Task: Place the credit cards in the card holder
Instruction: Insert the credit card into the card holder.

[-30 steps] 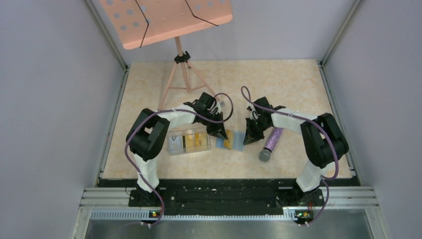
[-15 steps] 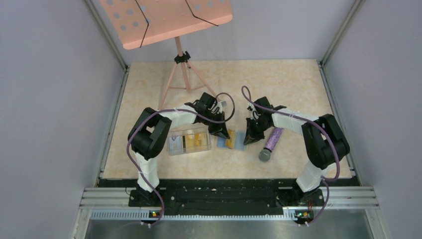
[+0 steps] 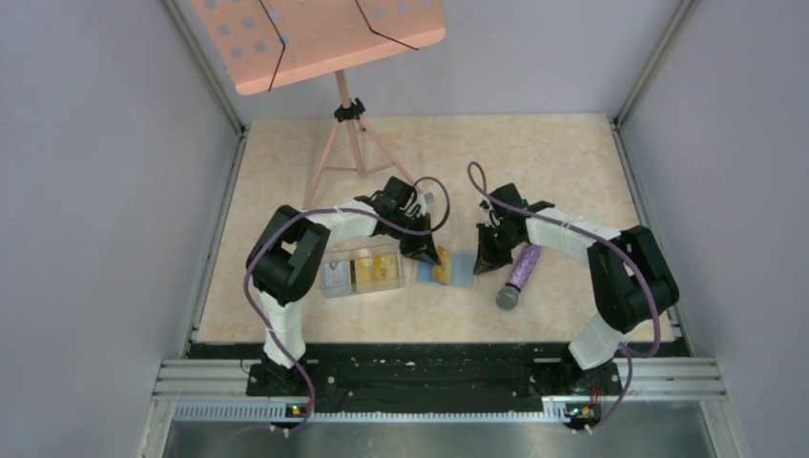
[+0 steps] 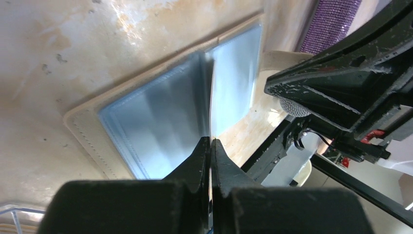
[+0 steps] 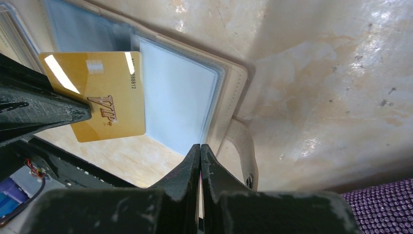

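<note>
Both arms elbows-out, L pincer [image 4: 210,142] & R pincer [image 5: 200,146] closed, tips down.

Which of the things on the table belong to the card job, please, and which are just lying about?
Job: gold plastic VIP card pinched in the left tool; open tan folding card holder, light-blue inside; more cards in the clear rectangular plastic box.
Lying about: purple glittery microphone; pink metal music stand.
</note>
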You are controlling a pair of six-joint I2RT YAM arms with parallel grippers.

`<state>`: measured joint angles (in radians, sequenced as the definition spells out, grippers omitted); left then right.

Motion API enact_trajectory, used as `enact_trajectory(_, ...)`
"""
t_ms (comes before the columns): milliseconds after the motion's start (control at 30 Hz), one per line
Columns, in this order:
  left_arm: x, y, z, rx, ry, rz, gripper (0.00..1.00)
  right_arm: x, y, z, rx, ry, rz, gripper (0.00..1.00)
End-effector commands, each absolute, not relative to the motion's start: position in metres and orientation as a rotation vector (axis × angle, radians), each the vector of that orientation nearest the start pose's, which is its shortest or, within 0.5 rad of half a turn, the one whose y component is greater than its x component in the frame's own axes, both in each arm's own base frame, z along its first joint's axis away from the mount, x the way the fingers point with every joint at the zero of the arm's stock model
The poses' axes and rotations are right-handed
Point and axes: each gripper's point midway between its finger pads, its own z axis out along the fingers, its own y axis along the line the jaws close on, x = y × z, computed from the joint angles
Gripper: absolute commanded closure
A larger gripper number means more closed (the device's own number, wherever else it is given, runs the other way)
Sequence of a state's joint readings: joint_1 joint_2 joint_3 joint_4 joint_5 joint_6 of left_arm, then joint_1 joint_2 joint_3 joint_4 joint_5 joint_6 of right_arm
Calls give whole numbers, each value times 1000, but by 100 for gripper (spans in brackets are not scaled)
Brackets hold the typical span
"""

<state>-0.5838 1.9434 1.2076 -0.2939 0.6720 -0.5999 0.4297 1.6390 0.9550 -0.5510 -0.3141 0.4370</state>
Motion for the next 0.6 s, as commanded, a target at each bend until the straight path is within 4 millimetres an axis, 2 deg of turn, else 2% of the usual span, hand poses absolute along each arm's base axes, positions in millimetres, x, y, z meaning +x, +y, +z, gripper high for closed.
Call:
enact_trajectory(0, 284, -329, 48, 287, 2797, -1157, 100, 253, 186, 29, -52, 2918, 565, 100)
enact_trajectory(100, 284, -328, 45, 286, 2804, -1141, 100, 252, 181, 24, -39, 2941, 521, 100)
enact_trajectory(200, 284, -335, 44, 257, 2789, -1208, 100, 251, 180, 19, -31, 2962, 505, 100)
enact_trajectory(367, 283, -344, 46, 211, 2767, -1309, 100, 248, 182, 17, -31, 2973, 525, 100)
enact_trajectory(567, 282, -346, 45, 209, 2767, -1325, 100, 245, 188, 15, -40, 2974, 589, 100)
